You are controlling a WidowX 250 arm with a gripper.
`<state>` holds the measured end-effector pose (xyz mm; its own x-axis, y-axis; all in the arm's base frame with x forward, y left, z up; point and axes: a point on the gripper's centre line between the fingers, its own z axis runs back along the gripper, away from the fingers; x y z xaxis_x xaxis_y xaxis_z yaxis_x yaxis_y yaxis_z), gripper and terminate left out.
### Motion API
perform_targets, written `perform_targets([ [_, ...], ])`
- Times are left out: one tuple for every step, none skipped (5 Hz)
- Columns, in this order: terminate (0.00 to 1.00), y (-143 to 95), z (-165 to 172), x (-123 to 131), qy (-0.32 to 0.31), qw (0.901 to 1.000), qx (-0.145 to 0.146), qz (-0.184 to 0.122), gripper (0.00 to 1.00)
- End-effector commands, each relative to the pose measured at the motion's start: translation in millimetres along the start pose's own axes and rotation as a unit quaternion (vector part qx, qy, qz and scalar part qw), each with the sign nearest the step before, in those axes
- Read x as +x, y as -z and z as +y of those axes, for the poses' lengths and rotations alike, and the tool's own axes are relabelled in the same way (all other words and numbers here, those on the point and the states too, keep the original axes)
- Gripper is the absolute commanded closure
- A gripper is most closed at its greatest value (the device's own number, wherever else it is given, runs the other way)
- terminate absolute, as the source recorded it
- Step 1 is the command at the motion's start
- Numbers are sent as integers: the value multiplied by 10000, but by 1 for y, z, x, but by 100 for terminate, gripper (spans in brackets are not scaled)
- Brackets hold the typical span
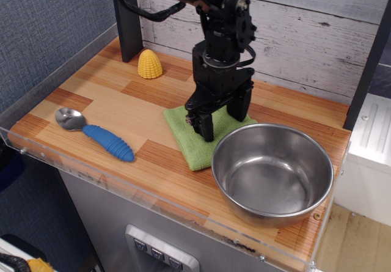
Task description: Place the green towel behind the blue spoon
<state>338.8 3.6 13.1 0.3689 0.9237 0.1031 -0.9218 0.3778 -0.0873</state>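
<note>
Green towel [194, 142] is lying mid-frame; I am positioning my end effector [221, 114], fingers spread and grasping nothing, over it while blue spoon [98, 134] is lying lower left.

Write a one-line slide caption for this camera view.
Open gripper lowered over the green towel beside the steel bowl; blue spoon lies left.

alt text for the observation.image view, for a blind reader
A black robot gripper, jaws open, reaches down onto a green towel on a wooden table, beside a steel bowl. A blue spoon lies front left; a yellow toy corn stands behind.
</note>
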Motion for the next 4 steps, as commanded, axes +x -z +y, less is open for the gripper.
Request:
perform_targets([
  [0,-9,12,48,-385,9987,-52,-340,0],
  [0,-7,18,71,-589,9974,-24,-424,0],
  [0,-2,28,97,-870,9950,54,-487,0],
  [0,-1,33,115,-1165,9915,169,-545,0],
])
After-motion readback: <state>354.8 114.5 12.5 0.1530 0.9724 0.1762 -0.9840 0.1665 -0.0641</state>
